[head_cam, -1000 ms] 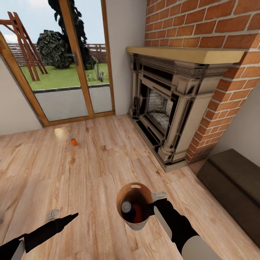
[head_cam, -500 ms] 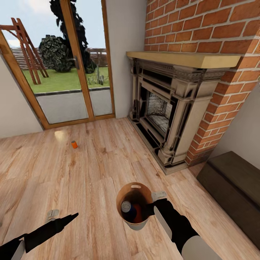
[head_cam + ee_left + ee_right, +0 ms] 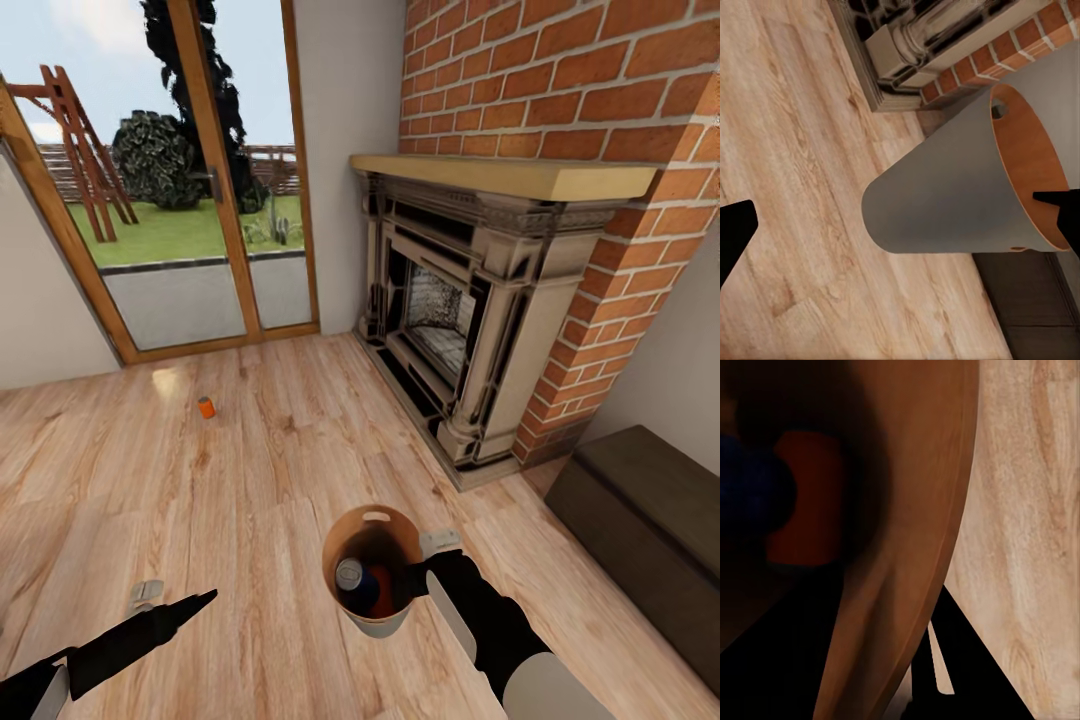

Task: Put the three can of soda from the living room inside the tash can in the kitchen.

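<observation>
Here the right gripper (image 3: 418, 572) is clamped on the rim of the trash can (image 3: 375, 522), carried above the wood floor (image 3: 250, 470). Inside lie a dark blue can (image 3: 350, 574) and an orange can (image 3: 802, 499). Another orange can (image 3: 206, 407) stands near the glass doors (image 3: 190, 200). The left gripper (image 3: 195, 603) is open.

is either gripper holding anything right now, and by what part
The right gripper holds the trash can by its rim, one finger inside the wall and one outside. The left gripper holds nothing.
</observation>
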Controlling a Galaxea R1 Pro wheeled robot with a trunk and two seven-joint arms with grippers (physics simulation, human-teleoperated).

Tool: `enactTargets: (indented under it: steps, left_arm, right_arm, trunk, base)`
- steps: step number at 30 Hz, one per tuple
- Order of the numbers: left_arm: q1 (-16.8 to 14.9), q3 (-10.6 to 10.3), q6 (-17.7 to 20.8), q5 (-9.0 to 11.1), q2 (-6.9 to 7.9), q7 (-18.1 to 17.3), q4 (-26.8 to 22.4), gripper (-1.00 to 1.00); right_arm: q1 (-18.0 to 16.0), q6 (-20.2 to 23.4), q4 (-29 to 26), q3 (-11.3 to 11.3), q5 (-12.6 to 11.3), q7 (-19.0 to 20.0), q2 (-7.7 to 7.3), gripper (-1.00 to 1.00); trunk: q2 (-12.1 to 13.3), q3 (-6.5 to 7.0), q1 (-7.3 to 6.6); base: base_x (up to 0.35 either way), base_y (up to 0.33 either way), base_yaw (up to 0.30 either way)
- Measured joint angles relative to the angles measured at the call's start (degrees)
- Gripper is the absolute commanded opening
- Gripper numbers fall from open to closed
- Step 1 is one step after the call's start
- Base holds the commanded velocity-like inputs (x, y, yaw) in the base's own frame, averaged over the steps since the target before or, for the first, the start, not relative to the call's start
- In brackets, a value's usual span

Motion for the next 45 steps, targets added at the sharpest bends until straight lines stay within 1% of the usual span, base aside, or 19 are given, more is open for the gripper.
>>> enactTargets:
  steps: [45]
  left_arm:
    - [0.0,0.0,0.0,0.0,0.0,-0.01,0.04,1.0]
  right_arm:
    - [0.01,-0.02,0.07,0.01,-0.16,0.01,0.06,-1.0]
  trunk:
    - [0.0,4.27,0.0]
  base:
    - [0.0,0.0,0.0]
